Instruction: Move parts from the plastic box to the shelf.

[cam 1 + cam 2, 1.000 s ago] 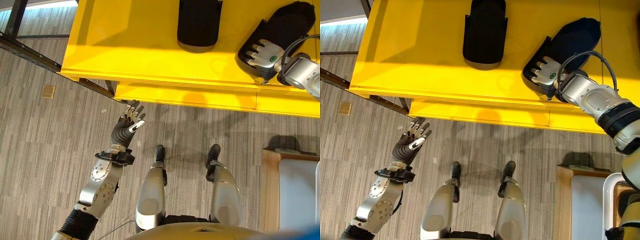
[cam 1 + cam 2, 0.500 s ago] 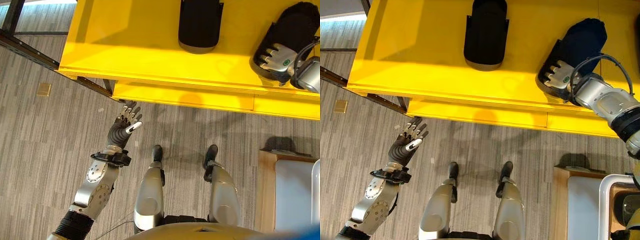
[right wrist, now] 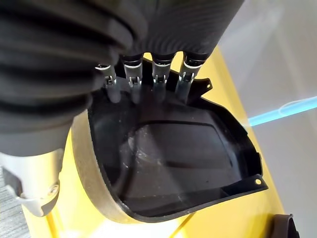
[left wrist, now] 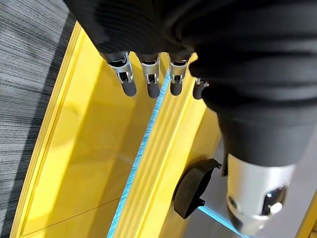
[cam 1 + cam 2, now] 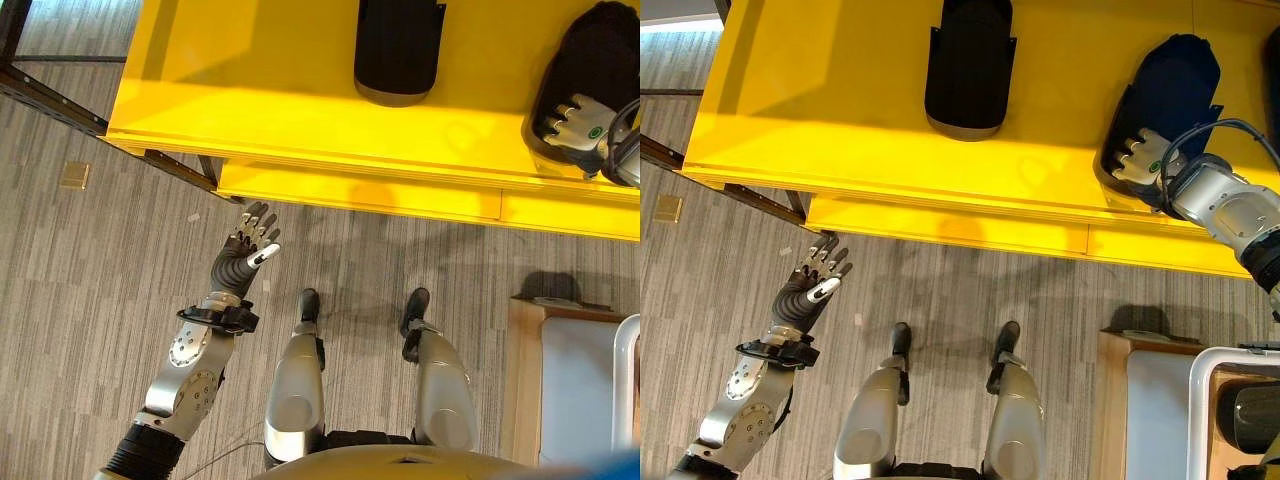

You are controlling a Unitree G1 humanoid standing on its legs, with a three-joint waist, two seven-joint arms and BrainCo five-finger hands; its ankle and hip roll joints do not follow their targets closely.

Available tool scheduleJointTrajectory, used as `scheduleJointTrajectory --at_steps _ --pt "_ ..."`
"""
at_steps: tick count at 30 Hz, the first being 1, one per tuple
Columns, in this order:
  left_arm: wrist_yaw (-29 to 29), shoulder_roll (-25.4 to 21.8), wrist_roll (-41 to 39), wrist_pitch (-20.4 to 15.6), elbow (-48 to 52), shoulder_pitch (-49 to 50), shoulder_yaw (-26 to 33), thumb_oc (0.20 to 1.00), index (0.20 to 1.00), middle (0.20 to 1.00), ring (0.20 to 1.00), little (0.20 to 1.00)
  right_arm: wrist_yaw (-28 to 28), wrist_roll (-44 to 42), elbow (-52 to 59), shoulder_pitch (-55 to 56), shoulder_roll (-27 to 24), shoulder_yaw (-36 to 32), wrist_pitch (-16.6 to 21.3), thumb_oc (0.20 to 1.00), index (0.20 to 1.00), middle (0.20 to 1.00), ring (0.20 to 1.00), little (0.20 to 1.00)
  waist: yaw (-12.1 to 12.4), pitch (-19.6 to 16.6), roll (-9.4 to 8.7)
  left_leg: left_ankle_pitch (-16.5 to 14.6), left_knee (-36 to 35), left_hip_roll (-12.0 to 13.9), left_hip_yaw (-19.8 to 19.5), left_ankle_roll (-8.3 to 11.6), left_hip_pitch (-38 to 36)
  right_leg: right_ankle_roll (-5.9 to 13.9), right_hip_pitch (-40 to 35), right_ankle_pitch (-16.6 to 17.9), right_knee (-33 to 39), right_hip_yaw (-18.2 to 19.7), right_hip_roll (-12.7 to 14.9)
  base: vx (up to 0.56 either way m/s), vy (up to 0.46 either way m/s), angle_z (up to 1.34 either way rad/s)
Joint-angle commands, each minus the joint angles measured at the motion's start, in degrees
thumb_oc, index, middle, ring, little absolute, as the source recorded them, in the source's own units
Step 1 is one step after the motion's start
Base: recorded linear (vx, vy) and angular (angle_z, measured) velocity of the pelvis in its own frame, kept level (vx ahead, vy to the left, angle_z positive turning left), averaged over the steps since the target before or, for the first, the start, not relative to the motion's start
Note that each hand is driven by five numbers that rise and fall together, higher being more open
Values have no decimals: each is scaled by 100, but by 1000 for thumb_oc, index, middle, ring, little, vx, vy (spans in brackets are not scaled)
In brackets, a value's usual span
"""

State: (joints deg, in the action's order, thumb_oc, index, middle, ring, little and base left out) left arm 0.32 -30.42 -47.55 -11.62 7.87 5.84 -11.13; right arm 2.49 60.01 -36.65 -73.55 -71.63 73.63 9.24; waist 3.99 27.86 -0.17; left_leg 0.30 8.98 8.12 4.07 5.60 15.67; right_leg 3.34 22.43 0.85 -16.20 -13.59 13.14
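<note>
Three black moulded shell parts lie on the yellow shelf (image 5: 250,90). One part (image 5: 398,50) rests at the middle. Another part (image 5: 592,45) lies at the right, hollow side up. My right hand (image 5: 578,122) is open over its near rim. In the right wrist view its fingers (image 3: 157,82) hook over the rim into the hollow of that part (image 3: 173,153). My left hand (image 5: 245,255) hangs open over the floor, just below the shelf's front edge, holding nothing. The white plastic box (image 5: 1202,420) at the lower right holds another dark part (image 5: 1250,415).
The box stands on a wooden stand (image 5: 1112,400) to my right. A dark metal frame bar (image 5: 50,95) runs under the shelf's left end. A small tan square (image 5: 74,175) lies on the grey floor.
My right hand has slid the right black part further right along the shelf and turned it more end-on. The left hand has barely moved. The camera has shifted slightly.
</note>
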Motion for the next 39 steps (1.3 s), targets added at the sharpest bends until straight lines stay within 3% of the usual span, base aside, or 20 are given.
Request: scheduleJointTrajectory --at_steps 1,12,18,25,39 --pt "-86 -309 213 -235 771 273 283 1000 1000 1000 1000 1000 -162 332 58 215 -422 659 238 1000 1000 1000 1000 1000 11 168 -57 76 269 308 -71 79 249 345 -257 -787 -655 -25 93 0 0 0" --pt "-45 -461 164 -265 772 277 304 1000 1000 1000 1000 1000 -31 248 364 -59 -482 659 241 1000 1000 1000 1000 1000 77 179 -156 50 320 310 -63 84 256 334 -244 -790 -692 -3 99 0 0 0" --pt "-46 -739 123 -283 752 255 317 1000 1000 1000 1000 1000 149 108 561 -565 -559 659 197 1000 1000 1000 1000 1000 189 166 -370 8 405 303 -69 82 251 326 -278 -786 -705 24 100 -1 1 -1" --pt "-26 -998 17 -321 697 279 430 1000 1000 1000 1000 1000 558 29 493 -1240 -669 659 -103 1000 1000 1000 1000 1000 230 93 -680 -42 462 319 -75 79 186 325 -357 -775 -682 47 70 -2 3 -1" --pt "-34 -1166 -33 -365 597 245 538 1000 1000 1000 1000 1000 743 50 462 -1550 -712 659 -267 1000 1000 1000 1000 1000 229 -33 -916 -105 541 317 -103 78 145 312 -487 -799 -682 31 51 -1 1 0"
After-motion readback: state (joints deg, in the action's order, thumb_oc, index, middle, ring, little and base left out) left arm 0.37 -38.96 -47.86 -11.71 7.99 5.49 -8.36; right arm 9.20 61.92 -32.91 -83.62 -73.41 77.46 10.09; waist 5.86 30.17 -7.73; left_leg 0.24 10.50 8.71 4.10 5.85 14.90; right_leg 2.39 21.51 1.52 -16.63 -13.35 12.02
